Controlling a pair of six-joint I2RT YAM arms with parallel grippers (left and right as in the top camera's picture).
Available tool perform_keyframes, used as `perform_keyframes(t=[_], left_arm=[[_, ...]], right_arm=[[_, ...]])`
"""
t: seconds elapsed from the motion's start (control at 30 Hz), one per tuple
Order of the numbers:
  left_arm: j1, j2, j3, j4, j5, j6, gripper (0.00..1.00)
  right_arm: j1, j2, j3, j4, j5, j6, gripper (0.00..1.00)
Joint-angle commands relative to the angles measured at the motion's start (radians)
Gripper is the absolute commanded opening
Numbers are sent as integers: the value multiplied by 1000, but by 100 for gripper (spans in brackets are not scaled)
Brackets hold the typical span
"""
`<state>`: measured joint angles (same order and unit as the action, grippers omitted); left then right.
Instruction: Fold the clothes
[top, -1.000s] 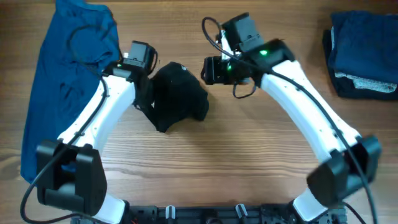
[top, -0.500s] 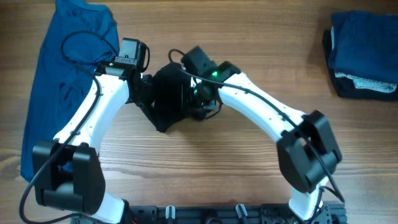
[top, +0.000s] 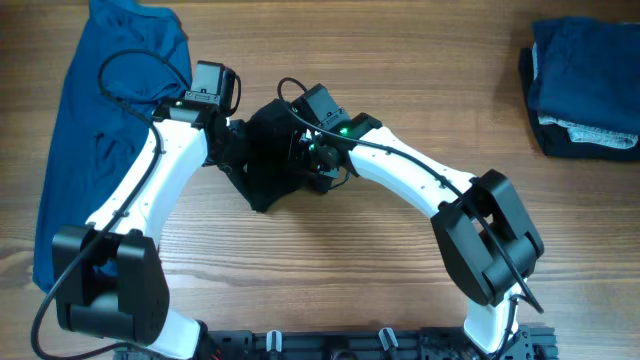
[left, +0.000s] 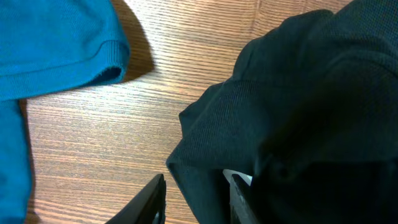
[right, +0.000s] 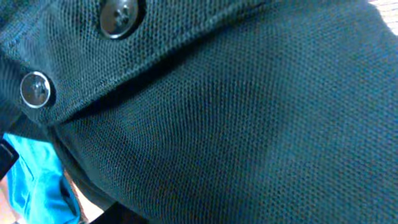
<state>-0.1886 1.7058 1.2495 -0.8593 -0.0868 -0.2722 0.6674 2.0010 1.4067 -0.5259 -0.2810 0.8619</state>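
A dark polo shirt (top: 268, 165) lies bunched at the table's middle. My left gripper (top: 228, 140) is at its left edge. In the left wrist view the two fingers (left: 194, 199) are part open at the edge of the dark shirt (left: 311, 93). My right gripper (top: 312, 152) is pressed into the shirt's right side from above. The right wrist view is filled with the dark knit fabric (right: 236, 124) and two buttons (right: 120, 10). The right fingers are hidden, so their state cannot be told.
A blue shirt (top: 100, 120) lies spread along the table's left side, its sleeve hem close to the left gripper (left: 56, 43). A stack of folded clothes (top: 585, 85) sits at the far right. Bare wood lies in front of the shirt.
My right arm swung left from beside the dark shirt and down onto it, then settled. The left gripper shifted slightly at the shirt's edge.
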Motion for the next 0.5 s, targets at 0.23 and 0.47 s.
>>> perform_keyframes(t=[0.23, 0.47], left_arm=[[8, -23, 11, 3, -8, -5, 32], [77, -23, 11, 3, -8, -5, 27]], right_arm=[[45, 5, -12, -32, -25, -25, 4], [51, 4, -13, -247, -95, -62, 4]])
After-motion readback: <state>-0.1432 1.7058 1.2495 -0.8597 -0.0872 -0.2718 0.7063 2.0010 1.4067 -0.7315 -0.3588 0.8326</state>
